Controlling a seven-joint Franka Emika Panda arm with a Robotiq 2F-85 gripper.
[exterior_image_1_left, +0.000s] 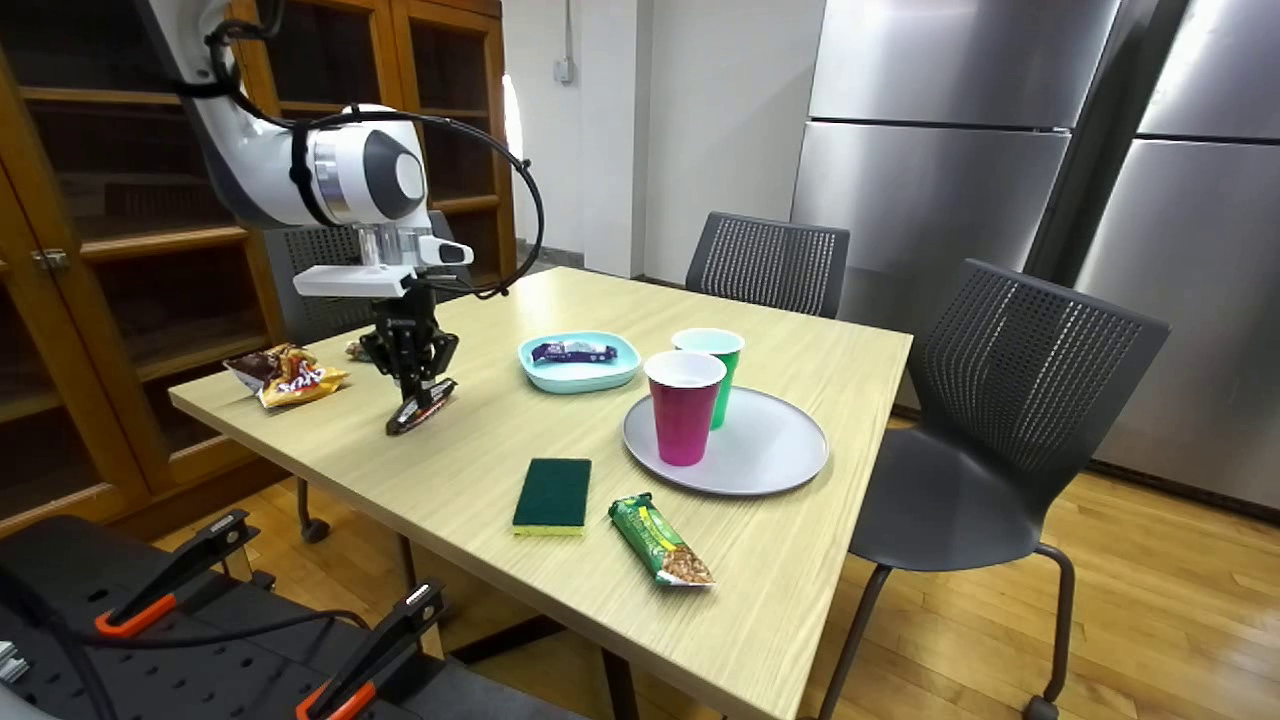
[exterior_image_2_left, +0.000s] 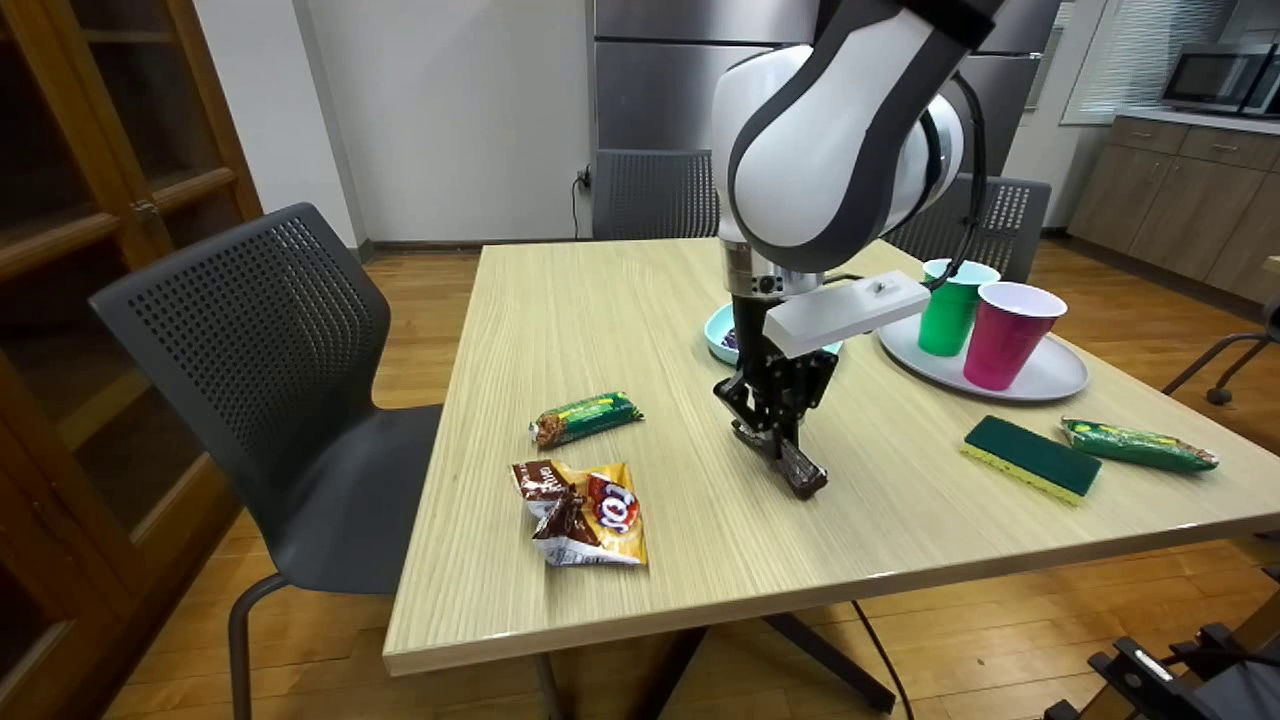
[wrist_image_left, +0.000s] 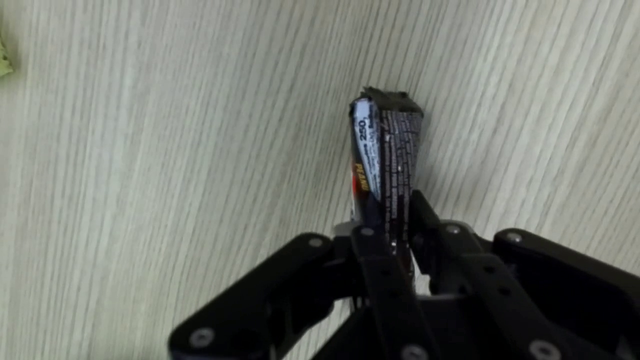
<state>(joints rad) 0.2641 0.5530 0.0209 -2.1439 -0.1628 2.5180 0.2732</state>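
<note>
A dark-wrapped snack bar (wrist_image_left: 397, 145) with a white and red side panel runs up between the fingers in the wrist view. My gripper (wrist_image_left: 392, 215) is shut on its middle, one finger against each side. In both exterior views the bar (exterior_image_1_left: 402, 417) (exterior_image_2_left: 803, 472) is low at the table surface, and the gripper (exterior_image_1_left: 418, 392) (exterior_image_2_left: 778, 438) points straight down over it. The fingers hide the bar's middle. Nearby, a pale blue tray (exterior_image_1_left: 572, 380) holds a purple-wrapped bar (exterior_image_1_left: 573, 352). On the opposite side lies a yellow and brown chips bag (exterior_image_2_left: 612, 510).
A grey plate (exterior_image_1_left: 775, 450) carries a magenta cup (exterior_image_1_left: 683, 415) and a green cup (exterior_image_1_left: 732, 365). Toward the table's near side lie a green sponge (exterior_image_1_left: 553, 492) and a green-wrapped bar (exterior_image_1_left: 655, 535). Another green bar (exterior_image_2_left: 590, 417) rests beside the chips bag. Chairs surround the table.
</note>
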